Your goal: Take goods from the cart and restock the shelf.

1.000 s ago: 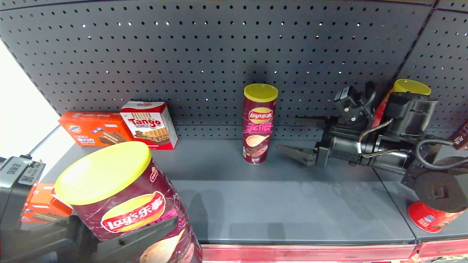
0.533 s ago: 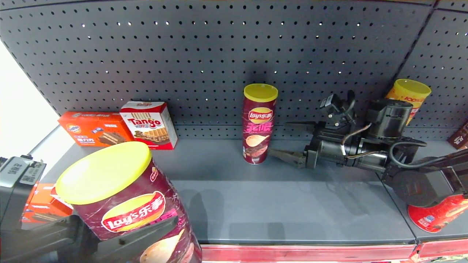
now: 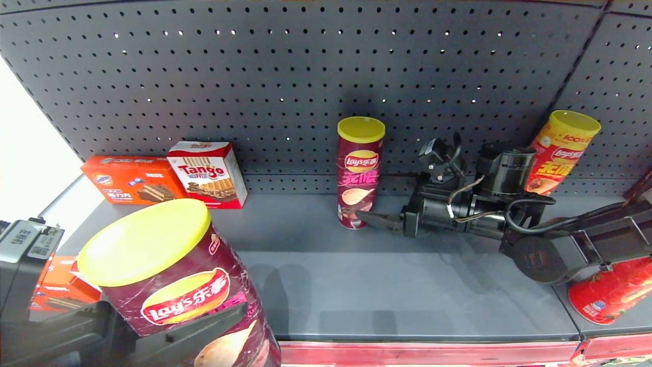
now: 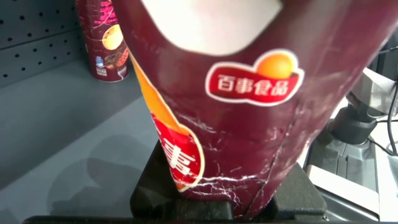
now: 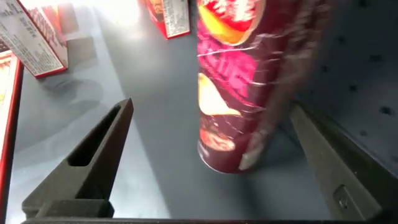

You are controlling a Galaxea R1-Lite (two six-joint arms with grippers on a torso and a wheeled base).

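Observation:
My left gripper sits low at the front left, shut on a maroon chips can with a yellow lid; the same can stands upright above the gripper's base in the left wrist view. A second maroon chips can stands upright on the grey shelf against the pegboard. My right gripper comes in from the right and is open, one finger on each side of that can's lower part. In the right wrist view the can stands between the spread fingers.
An orange biscuit box and a red-and-white wafer box stand at the shelf's back left. An orange chips can leans at the back right, and a red can is at the front right. The shelf front has a red edge.
My right gripper has moved left along the shelf until its open fingers flank the standing can, uncovering the orange can behind it. The left gripper and its can have stayed put.

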